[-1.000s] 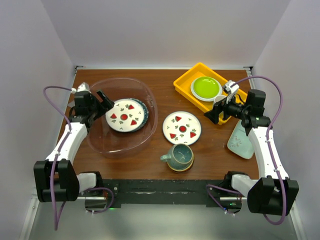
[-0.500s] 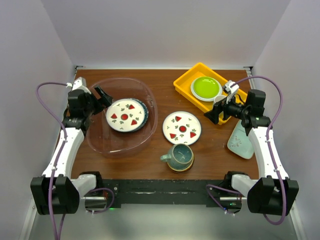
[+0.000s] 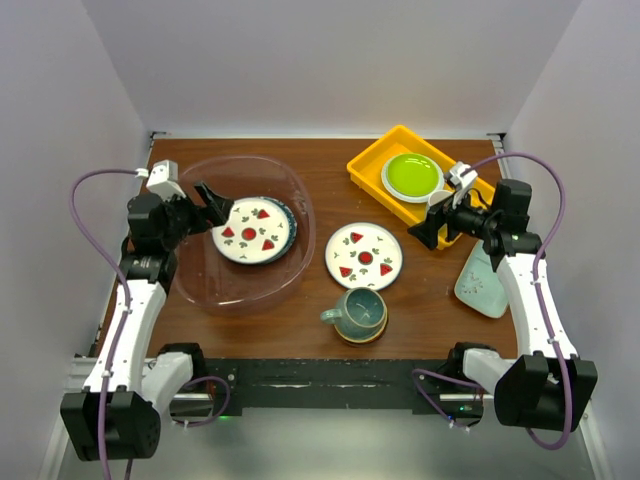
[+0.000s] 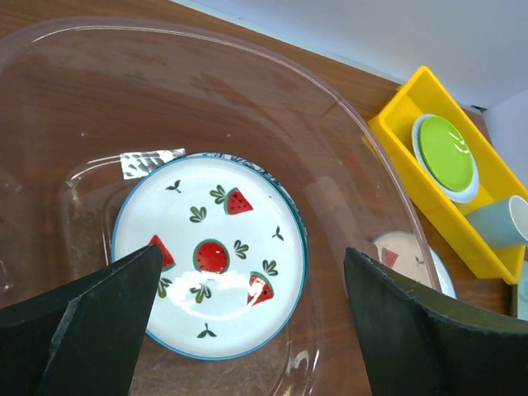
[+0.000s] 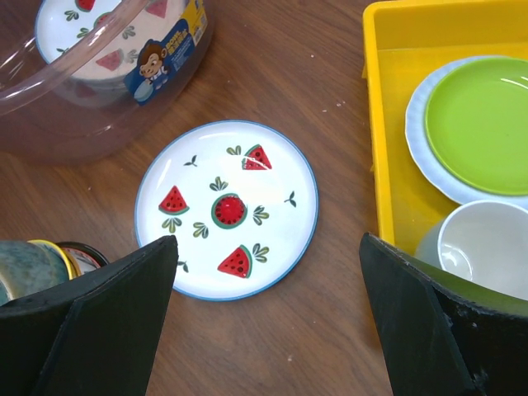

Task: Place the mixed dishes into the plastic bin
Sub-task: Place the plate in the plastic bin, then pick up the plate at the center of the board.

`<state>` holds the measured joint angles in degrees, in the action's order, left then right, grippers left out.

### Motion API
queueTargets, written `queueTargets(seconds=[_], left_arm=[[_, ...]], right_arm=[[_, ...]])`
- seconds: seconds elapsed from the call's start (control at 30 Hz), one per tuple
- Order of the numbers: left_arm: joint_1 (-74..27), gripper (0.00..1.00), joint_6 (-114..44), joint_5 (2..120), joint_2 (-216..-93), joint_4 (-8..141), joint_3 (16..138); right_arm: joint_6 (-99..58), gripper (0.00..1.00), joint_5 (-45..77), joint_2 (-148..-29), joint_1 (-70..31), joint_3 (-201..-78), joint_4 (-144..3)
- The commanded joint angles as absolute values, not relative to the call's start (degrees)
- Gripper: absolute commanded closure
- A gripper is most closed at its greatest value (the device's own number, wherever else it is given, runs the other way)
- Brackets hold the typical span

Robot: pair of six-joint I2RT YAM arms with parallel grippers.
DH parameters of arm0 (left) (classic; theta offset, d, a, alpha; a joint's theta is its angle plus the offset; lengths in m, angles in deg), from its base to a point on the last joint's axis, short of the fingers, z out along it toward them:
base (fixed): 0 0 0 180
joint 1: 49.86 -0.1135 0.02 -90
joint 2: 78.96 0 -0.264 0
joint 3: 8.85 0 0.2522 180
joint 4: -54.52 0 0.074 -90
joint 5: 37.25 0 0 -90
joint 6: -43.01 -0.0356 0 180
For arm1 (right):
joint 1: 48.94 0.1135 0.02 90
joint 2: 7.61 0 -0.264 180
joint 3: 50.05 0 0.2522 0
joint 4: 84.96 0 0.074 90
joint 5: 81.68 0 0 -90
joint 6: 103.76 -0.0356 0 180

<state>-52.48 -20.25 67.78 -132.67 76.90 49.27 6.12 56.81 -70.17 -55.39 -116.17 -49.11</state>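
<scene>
Jaws on both grippers spread wide and empty, left gripper over the plastic bin, watermelon plate lying inside it, right gripper by the yellow tray, second watermelon plate and teal mug outside the bin.

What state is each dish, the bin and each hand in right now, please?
plastic bin, holds stacked plates
watermelon plate, flat on table, outside bin
teal mug, upright, outside bin
mint dish, flat, outside bin
left hand, open, empty, by bin
right hand, open, empty
</scene>
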Motion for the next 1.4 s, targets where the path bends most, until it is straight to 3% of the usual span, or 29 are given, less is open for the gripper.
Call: queueTargets(seconds=[0.0,0.63,1.37], left_arm=[[-52.9,0.01,-24.6,74.5,-129.7,71.5,47.1],[-52.8,0.00,-26.4,86.6,-124.2,62.0,37.7],[-52.8,0.00,-26.9,88.1,-122.9,62.2,37.4]], right_arm=[[7.9,0.04,59.7,-69.4,-55.6,-116.9,-49.0],[15.9,0.02,67.1,-68.8,-55.6,-115.8,-46.1],[22.8,0.02,70.1,-69.7,-55.6,-114.5,-43.2]])
